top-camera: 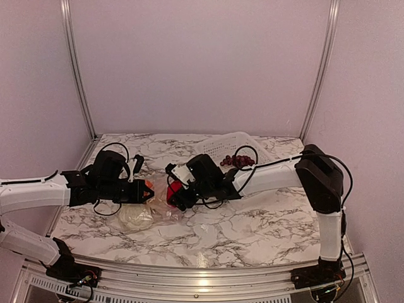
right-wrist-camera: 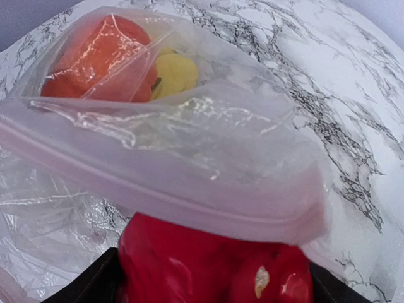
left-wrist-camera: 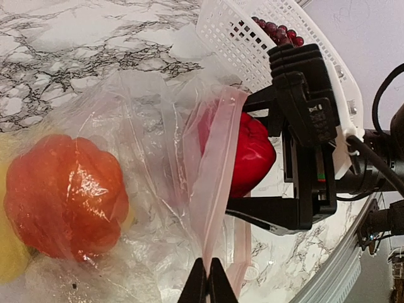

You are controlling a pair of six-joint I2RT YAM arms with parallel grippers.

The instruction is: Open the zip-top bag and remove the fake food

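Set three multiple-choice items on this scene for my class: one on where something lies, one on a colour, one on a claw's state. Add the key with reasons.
1. Where is the grape bunch?
A in the white basket
B beside the basket
C under the basket

2. The toy food between the fingers of the right claw is:
A yellow
B red
C purple

3. The left claw is:
A wide open
B shut on the basket
C shut on the zip-top bag

Key:
1 A, the left wrist view shows the grapes behind the basket's lattice wall.
2 B, both wrist views show it glossy red.
3 C, its tips meet on the bag's strip.
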